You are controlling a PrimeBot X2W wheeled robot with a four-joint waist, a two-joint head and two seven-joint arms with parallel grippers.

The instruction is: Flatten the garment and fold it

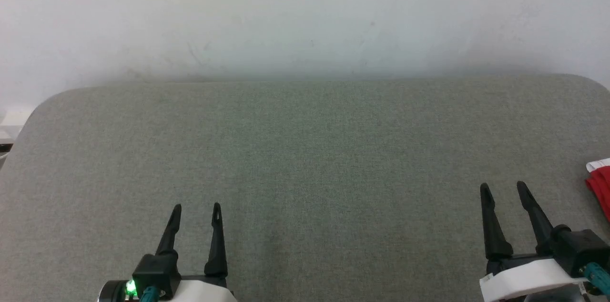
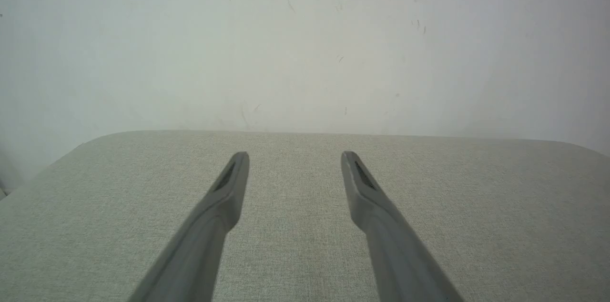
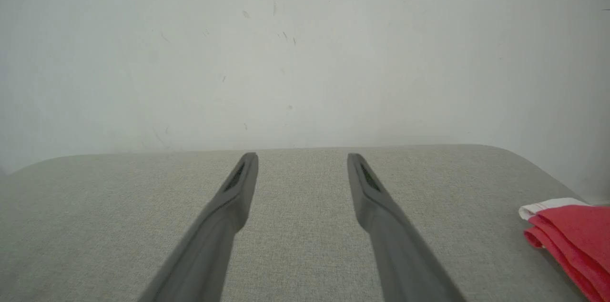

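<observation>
A bit of the red garment [image 1: 601, 188] with a white band peeks in at the far right edge of the grey fabric table [image 1: 305, 149]; most of it is out of view. In the right wrist view the garment [image 3: 574, 237] lies folded at the lower right, apart from the fingers. My right gripper [image 1: 504, 188] stands open over the table, left of the garment, holding nothing. My left gripper [image 1: 197, 209] is open at the lower left, empty. Both wrist views show the spread fingers [image 2: 224, 202] [image 3: 376, 197] above bare cloth.
A pale wall [image 1: 305, 16] rises right behind the table's rounded far edge. A small white object [image 1: 9, 123] sits off the table's left corner. Grey table surface stretches between the two grippers.
</observation>
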